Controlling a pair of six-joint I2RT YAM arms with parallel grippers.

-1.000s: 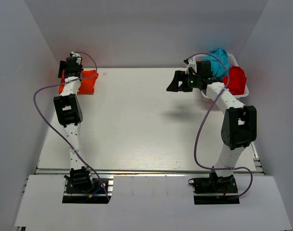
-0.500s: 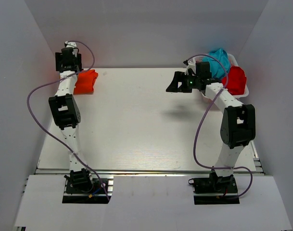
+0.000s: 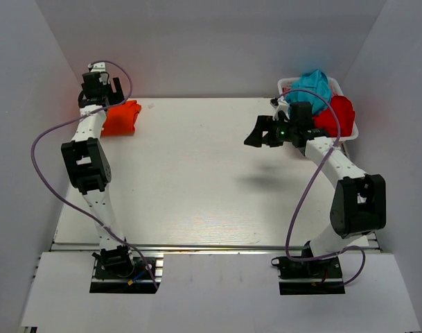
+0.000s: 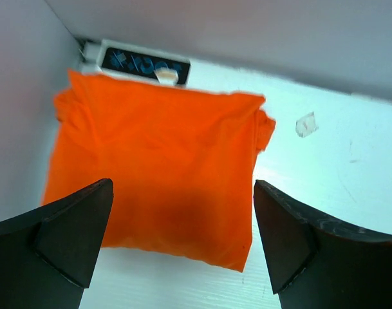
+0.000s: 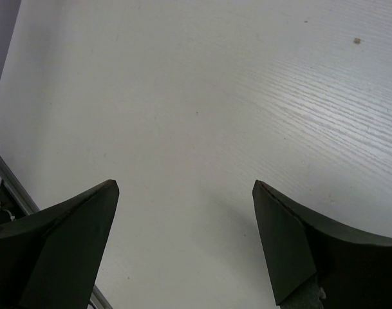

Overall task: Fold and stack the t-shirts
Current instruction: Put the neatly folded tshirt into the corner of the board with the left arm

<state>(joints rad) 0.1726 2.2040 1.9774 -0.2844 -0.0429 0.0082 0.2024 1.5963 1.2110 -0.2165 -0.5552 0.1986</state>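
The left gripper (image 4: 183, 187) gapes wide above the folded orange-red shirt (image 4: 150, 148) at the far left corner; the right gripper (image 5: 185, 185) hangs wide open over the tabletop (image 5: 247, 96)

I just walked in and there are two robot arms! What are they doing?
They are folding and stacking t-shirts. An orange shirt lies folded in the far left corner of the table, and the left gripper hangs open over it, not holding it. The right gripper is open too, over bare table, holding nothing. A teal shirt and a red shirt sit bunched up in the white basket at the far right, not yet folded.
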